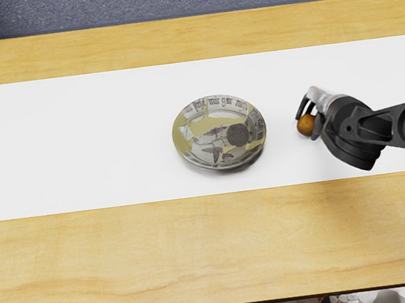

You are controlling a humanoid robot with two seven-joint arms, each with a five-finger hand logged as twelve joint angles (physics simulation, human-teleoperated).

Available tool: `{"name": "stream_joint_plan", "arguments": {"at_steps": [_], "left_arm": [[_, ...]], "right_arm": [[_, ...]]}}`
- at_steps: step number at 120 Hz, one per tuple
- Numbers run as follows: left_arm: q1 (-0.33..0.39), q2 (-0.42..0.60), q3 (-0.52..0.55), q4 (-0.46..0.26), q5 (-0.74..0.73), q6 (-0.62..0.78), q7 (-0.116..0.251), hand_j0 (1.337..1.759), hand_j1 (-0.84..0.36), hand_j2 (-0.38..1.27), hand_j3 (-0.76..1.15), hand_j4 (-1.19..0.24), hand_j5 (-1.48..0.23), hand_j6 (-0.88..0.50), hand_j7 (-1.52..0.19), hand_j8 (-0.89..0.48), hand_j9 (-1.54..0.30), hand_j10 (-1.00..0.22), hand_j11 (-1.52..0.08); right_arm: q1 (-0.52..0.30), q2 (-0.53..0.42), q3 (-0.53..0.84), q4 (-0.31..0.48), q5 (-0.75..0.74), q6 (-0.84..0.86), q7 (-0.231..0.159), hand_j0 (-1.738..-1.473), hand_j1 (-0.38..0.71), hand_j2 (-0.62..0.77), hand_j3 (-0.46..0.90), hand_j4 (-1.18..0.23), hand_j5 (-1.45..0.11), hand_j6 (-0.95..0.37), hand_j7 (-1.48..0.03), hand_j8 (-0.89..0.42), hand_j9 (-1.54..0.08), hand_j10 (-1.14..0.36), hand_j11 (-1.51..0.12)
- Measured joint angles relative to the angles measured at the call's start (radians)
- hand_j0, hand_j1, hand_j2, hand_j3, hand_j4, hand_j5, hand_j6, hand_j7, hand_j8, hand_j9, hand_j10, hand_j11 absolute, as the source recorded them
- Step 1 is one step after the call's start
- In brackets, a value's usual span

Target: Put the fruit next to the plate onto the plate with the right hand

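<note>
Orange-brown fruit sits at the fingertips of my right hand, fingers curled round it, plate well off to the hand's left. I'd guess it's small, light, firm and rolls easily, so grip across the middle.

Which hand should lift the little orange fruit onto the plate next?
Right. The black right hand is at the small round orange-brown fruit, beside the patterned round plate. The left arm is out of view.
</note>
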Motion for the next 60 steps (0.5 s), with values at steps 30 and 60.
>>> {"name": "stream_joint_plan", "arguments": {"at_steps": [30, 60], "left_arm": [[0.0, 0.0, 0.0, 0.0, 0.0, 0.0, 0.0, 1.658, 0.33, 0.0, 0.0, -0.01, -0.02, -0.01, -0.02, -0.01, -0.02, -0.01, -0.02], [0.002, 0.0, -0.001, 0.0, 0.0, 0.0, 0.0, 1.658, 0.33, 0.0, 0.0, -0.01, -0.02, -0.01, -0.02, -0.01, -0.02, -0.01, -0.02]], "right_arm": [[0.006, -0.038, 0.045, 0.046, 0.001, 0.009, -0.001, -1.653, 0.3, 0.13, 0.0, -0.63, -0.96, -0.4, -0.91, -0.43, -0.95, -0.46, -0.94], [0.018, -0.078, 0.121, 0.11, 0.002, 0.031, -0.001, -1.653, 0.3, 0.14, 0.0, -0.62, -0.97, -0.39, -0.92, -0.42, -0.96, -0.46, -0.95]]}}
